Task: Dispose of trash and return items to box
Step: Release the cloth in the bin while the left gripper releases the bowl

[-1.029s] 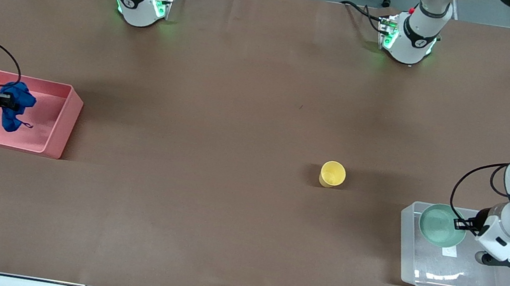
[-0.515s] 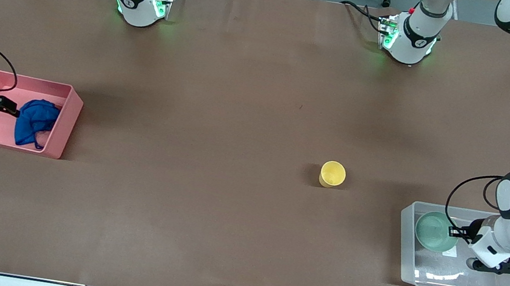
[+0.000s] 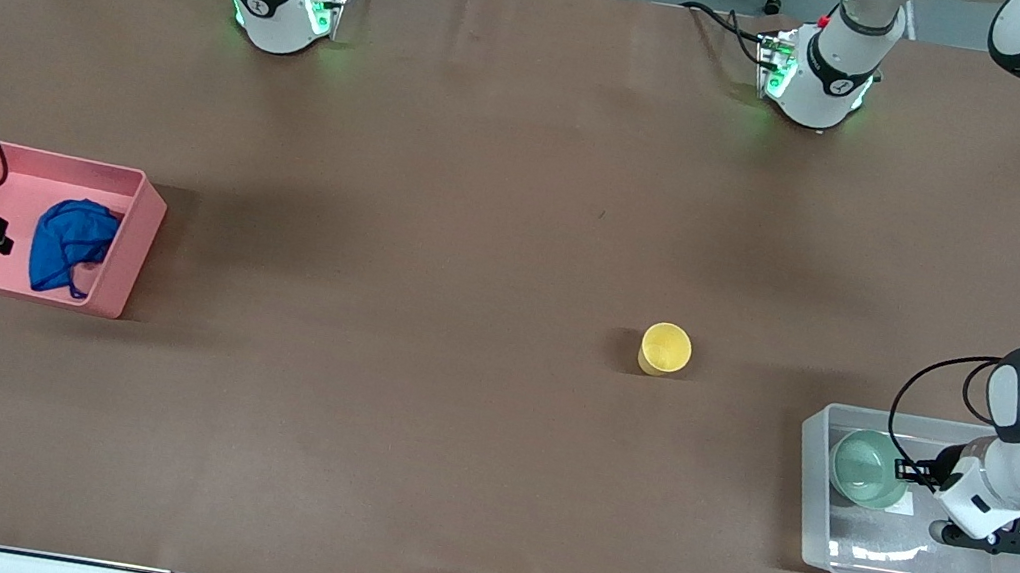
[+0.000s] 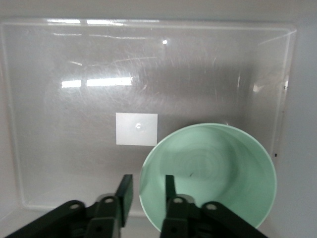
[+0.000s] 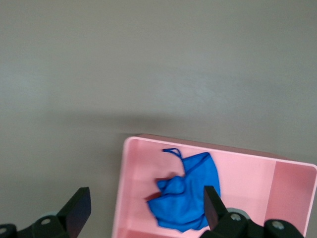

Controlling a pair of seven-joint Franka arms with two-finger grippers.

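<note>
The trash, a blue wad (image 3: 70,256) (image 5: 190,196), lies loose in the pink bin (image 3: 45,153) (image 5: 247,173). My right gripper (image 3: 0,236) (image 5: 146,210) hangs open over the bin, nothing between its fingers. The mint-green bowl (image 3: 867,468) (image 4: 218,173) rests in the clear box (image 3: 935,554) (image 4: 74,124), beside its white sticker (image 4: 136,128). My left gripper (image 3: 907,470) (image 4: 147,187) is low in the box with its jaws astride the bowl's rim, one finger inside and one outside, gaps showing on both sides. The yellow cup (image 3: 666,348) stands upright on the table between the bin and the box, closer to the box.
The brown table (image 3: 479,221) stretches between the bin at the right arm's end and the box at the left arm's end. Both arm bases (image 3: 284,5) (image 3: 820,75) stand along the edge farthest from the front camera.
My right gripper opened; the blue wad dropped into the pink bin and the gripper drew back from it. My left gripper lowered the bowl into the box and its jaws parted.
</note>
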